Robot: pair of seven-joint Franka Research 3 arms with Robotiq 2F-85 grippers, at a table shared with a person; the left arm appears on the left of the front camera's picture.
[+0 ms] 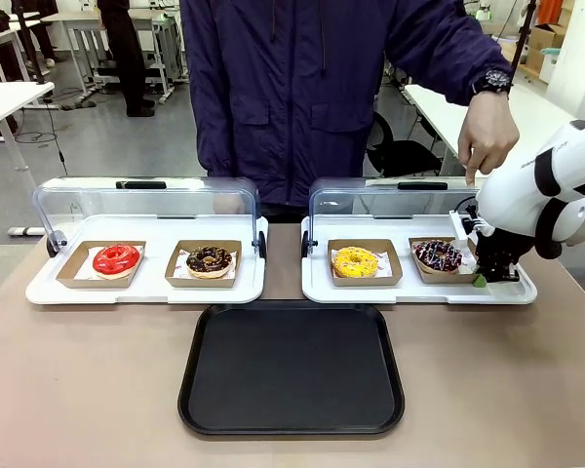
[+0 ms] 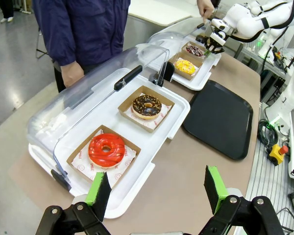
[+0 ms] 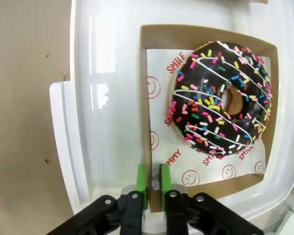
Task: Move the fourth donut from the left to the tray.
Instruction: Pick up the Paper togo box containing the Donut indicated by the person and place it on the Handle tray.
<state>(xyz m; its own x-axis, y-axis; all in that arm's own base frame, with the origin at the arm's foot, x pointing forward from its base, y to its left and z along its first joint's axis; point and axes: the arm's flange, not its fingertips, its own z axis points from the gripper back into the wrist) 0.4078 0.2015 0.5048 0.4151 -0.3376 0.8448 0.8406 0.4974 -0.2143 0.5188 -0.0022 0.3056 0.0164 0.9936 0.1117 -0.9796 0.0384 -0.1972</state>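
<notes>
Brown table (image 1: 78, 390): black tray (image 1: 292, 369), two display trays (image 1: 146, 283).

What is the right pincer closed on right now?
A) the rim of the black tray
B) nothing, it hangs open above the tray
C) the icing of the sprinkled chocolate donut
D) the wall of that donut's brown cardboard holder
D: in the right wrist view the right pincer has its green pads pinched on the wall of the brown cardboard holder, clear of the fourth donut.
</notes>
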